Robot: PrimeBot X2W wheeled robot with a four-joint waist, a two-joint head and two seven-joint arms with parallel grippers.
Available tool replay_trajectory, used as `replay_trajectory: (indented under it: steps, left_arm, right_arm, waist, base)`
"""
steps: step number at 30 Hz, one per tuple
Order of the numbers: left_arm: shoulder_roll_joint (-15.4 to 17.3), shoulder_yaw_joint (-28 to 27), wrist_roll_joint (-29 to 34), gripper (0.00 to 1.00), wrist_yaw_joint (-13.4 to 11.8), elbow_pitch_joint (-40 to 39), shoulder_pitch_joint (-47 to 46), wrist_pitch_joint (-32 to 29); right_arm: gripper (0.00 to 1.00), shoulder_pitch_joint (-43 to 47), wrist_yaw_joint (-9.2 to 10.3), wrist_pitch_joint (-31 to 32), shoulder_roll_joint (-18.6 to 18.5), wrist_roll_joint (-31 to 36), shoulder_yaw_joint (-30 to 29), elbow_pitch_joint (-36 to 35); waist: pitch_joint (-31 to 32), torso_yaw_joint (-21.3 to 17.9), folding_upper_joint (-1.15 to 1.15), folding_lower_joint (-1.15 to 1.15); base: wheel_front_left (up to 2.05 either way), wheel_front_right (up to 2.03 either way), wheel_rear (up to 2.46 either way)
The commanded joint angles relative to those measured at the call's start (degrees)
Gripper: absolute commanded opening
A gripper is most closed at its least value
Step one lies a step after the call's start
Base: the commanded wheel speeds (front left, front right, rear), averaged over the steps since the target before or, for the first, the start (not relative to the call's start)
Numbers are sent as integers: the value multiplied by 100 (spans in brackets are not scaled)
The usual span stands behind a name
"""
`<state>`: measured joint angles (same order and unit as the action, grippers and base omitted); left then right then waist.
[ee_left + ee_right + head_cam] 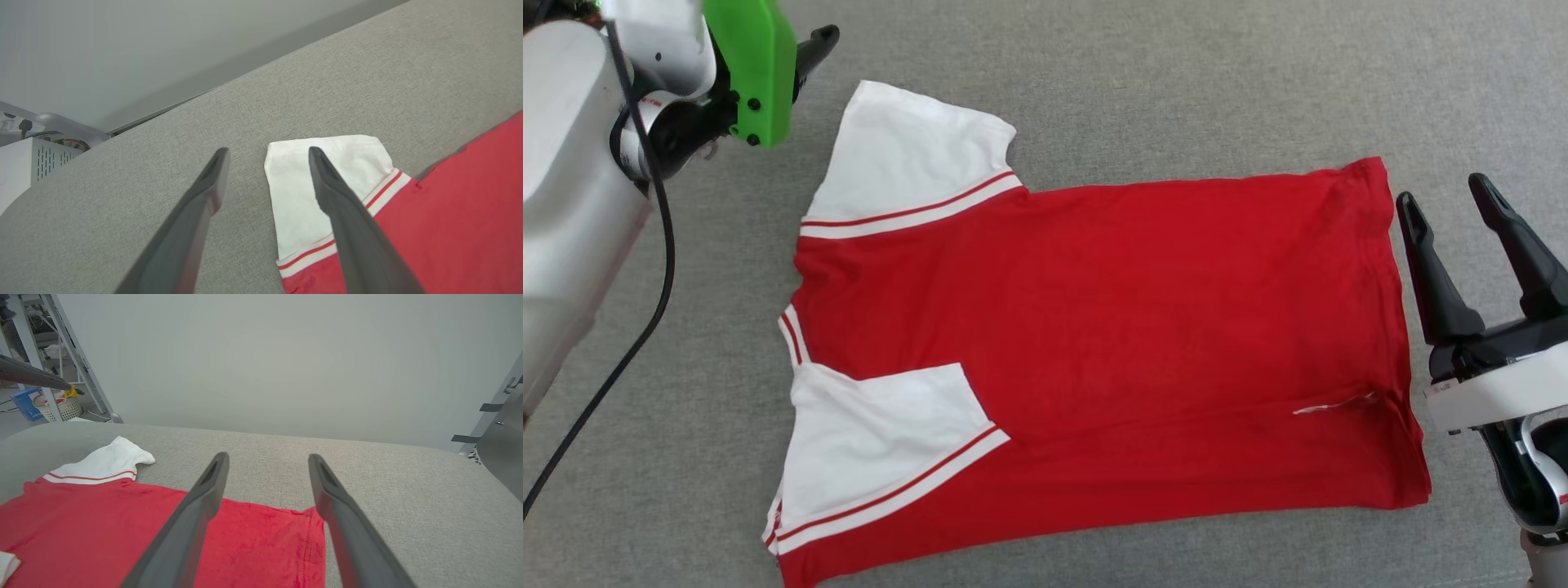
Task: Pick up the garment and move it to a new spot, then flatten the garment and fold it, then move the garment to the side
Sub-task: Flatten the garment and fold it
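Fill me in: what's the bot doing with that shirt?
The robot is partway through folding the garment, which lies on a grey fabric surface. The near sleeve is folded onto the red body, while the far sleeve lies spread out. Both grippers are open and hold nothing. The left gripper hovers by the far sleeve and the right gripper sits beside the hem.

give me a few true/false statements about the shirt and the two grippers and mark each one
The garment lies on the grey surface. True.
The right gripper is shut on the hem. False: it is open, beside the hem, empty.
The near sleeve is folded over the red body. True.
The far sleeve is folded in too. False: it lies spread on the surface.
The left gripper is open. True.
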<state>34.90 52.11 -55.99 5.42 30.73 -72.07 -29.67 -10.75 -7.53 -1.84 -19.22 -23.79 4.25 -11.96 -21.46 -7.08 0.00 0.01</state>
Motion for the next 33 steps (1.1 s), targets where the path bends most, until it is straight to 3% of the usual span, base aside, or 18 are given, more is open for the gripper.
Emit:
replay_trajectory:
  steps: [1, 8, 19, 20, 21, 22, 29, 33]
  left_arm:
    - [-64, 119, -18, 100, 49, 154, -227, -344]
    - [-274, 460, -100, 100, 145, 751, -899, -1586]
    - [-281, 838, -132, 100, 197, 1339, -910, -2040]
    - [-290, 855, -185, 94, 199, 1333, -869, -2060]
    - [-299, 870, -232, 9, 201, 1320, -833, -2059]
    - [-309, 885, -275, 0, 202, 1299, -800, -2066]
    - [-238, 988, -367, 0, 205, 1037, -682, -1525]
    - [-200, 1028, -490, 0, 205, 782, -558, -1085]
  right_arm:
    - [100, -154, 4, -68, 12, -4, 31, -33]
    - [100, -473, 4, -176, 8, -76, 188, 77]
    - [100, -718, 4, -426, 10, -190, 330, 369]
    - [100, -725, 4, -442, 5, -205, 325, 392]
    - [100, -733, 4, -454, -3, -218, 312, 417]
    - [100, -742, 4, -466, -14, -221, 301, 436]
    - [100, -906, 4, -411, -265, -132, 196, 509]
    - [100, -1064, 4, -34, -575, -75, 84, 480]
  waist:
    - [-542, -368, 0, -1]
    - [-1101, -610, 0, -1]
    - [-1364, -747, 0, -1]
    - [-1355, -734, 0, -1]
    - [-1341, -714, 0, -1]
    - [-1323, -696, 0, -1]
    - [-1004, -502, 0, -1]
    - [-700, -319, 0, -1]
  base:
    - [0, 0, 0]
    - [0, 0, 0]
    - [0, 0, 0]
    - [0, 0, 0]
    - [0, 0, 0]
    - [0, 0, 0]
    - [0, 0, 0]
    - [0, 0, 0]
